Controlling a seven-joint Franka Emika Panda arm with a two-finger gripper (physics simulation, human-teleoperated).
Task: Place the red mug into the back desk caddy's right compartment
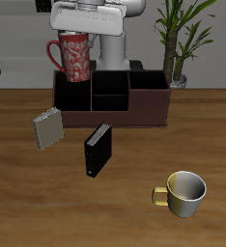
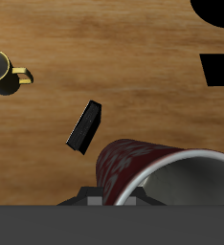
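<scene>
We have the table under us, with the back desk caddy sitting far back on it. The red mug hangs above one end of the caddy, lifted clear, so the pickup looks done and the carry across to the right compartment and the lowering remain. The gripper holds the red mug by its rim. Only the wrist view shows the mug's grey inside; only the exterior view shows the caddy whole.

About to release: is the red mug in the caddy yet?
Out. The red mug hangs in the tool, upright, above the back desk caddy.
</scene>
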